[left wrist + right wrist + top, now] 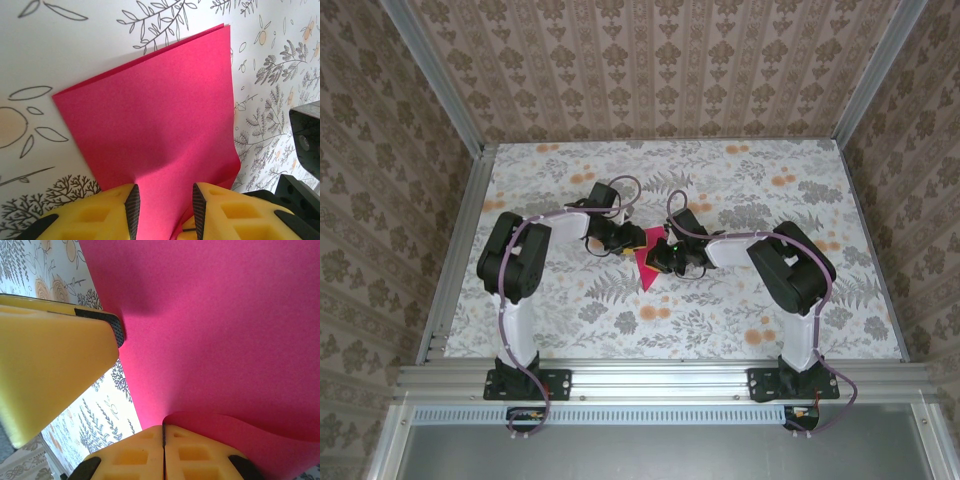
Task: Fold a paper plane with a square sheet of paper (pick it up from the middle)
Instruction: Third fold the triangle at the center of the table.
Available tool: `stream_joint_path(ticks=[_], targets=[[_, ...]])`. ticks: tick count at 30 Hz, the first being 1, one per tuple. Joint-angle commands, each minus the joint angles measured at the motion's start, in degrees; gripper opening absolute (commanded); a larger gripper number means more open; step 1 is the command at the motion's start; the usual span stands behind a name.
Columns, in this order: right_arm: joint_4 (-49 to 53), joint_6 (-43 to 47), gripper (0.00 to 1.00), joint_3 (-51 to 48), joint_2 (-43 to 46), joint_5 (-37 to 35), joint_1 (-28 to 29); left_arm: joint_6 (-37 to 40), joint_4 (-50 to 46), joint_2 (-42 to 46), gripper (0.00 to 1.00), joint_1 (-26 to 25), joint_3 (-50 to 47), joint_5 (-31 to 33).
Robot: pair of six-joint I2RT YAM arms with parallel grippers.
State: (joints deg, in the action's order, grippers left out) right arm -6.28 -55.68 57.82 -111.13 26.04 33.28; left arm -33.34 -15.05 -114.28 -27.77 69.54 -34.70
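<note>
Between my right end effector's (163,432) fingers, which are pressed tight together, a curled edge of the square sheet of paper (225,330) rises straight out of the tips, so I judge I am pinching its upper layer there. Just to the left, my left end effector (163,202) stands partly spread. Its two dark pads (132,205) are down on the pink with a strip of paper showing in the gap. It grips nothing that I can see and seems rather to pin the sheet. Outward from both, the sheet lies folded double near the middle of the desk (570,180), with two layers showing along one edge and one corner pointing toward the near side in the overhead view.

The step in hand, as I read it, is laying a fold. To do it well I should bear down flat with the left pads as an anchor, so the lower layer cannot slide on the desk. The right should carry the pinched edge over in a low arc, without tugging. The edges ought to meet before I press, because a crease set crooked now would skew every later fold. Thin paper buckles readily, so the pull must be gentle and run along the sheet.
</note>
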Motion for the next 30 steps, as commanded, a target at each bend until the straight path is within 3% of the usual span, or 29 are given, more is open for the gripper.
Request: stream_joint_path(ticks=[1,17,24,30], targets=[[-1.09,0.31,0.09,0.49,-1.06,1.09,0.39,1.26,-2.22,-1.47,0.37,-0.54,0.62,0.16],[-0.61,-0.46,0.13,0.97,-2.31,-0.01,0.3,1.35,-2.22,-1.34,0.37,-0.53,0.42,0.07],[3.51,1.06,0.29,0.31,-1.46,-2.8,0.36,-0.34,-0.68,1.45,0.37,0.29,-0.66,0.14],[3.01,0.84,0.31,-0.75,-1.64,-2.8,0.34,-2.13,2.21,3.94,0.37,4.31,-3.16,-1.78]])
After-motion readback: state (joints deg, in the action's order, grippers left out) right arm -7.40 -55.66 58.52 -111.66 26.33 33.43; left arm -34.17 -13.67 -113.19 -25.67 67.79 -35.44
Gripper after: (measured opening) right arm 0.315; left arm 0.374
